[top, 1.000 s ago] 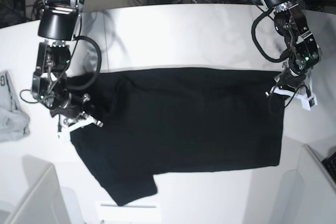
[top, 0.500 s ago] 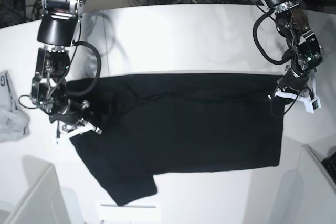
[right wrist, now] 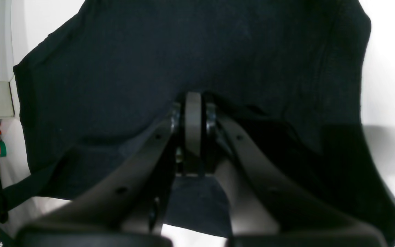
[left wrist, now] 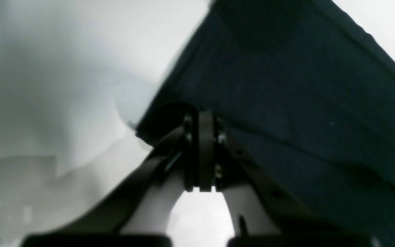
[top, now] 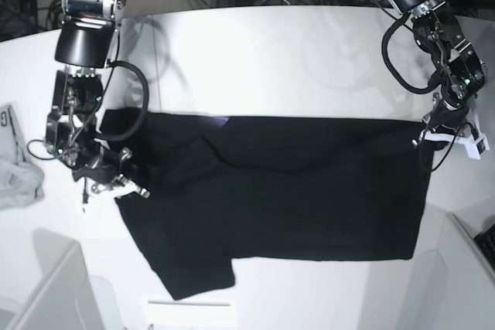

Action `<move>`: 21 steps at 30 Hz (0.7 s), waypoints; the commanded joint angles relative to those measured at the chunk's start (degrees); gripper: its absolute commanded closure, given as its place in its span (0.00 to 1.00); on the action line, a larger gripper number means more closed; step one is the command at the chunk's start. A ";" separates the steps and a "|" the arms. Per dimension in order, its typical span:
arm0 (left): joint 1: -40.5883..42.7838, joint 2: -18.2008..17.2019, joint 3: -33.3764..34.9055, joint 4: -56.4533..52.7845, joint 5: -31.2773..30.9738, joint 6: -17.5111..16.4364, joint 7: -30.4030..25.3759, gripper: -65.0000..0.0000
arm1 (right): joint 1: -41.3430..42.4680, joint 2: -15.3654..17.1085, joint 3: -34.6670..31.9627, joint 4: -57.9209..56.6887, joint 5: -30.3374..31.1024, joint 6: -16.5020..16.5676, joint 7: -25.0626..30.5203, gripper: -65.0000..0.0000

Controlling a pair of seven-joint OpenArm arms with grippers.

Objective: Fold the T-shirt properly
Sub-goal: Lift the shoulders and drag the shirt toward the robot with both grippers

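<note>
Large black short-sleeved cloth T-shirt (top: 286, 191) is spread plain side up across the white table (top: 255, 52), its long axis laid from 9 to 3 o'clock in the base view, one sleeve trailing toward 7. The cloth is pinched by the right gripper (top: 108, 179) at the 9 o'clock end, and a corner by the left gripper (top: 442, 135) at 3 o'clock, both sets of jaws pressed together. An even, level pull by both arms is judged necessary, so the taut edge is kept straight
</note>
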 commanded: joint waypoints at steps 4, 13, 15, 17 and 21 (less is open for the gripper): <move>-2.38 -1.00 -0.18 -1.67 -0.26 -0.33 -1.17 1.00 | 1.26 0.30 0.21 0.83 0.85 0.29 1.14 1.00; -4.40 -1.18 1.05 -4.49 -0.17 -0.33 -1.17 1.00 | 1.17 -1.20 0.21 0.48 0.85 0.29 1.14 1.00; -4.75 -1.18 1.93 -4.49 -0.17 -0.33 -1.17 1.00 | 1.17 -1.28 0.21 0.48 0.85 0.29 1.14 1.00; -4.93 -1.26 1.93 -4.75 -0.17 -0.33 -1.17 1.00 | 1.17 -1.28 0.21 0.48 0.85 0.29 1.05 1.00; -5.02 -1.97 1.76 -4.84 -0.17 -0.33 -1.43 0.74 | 1.17 -0.67 0.21 0.48 0.76 0.29 0.61 0.98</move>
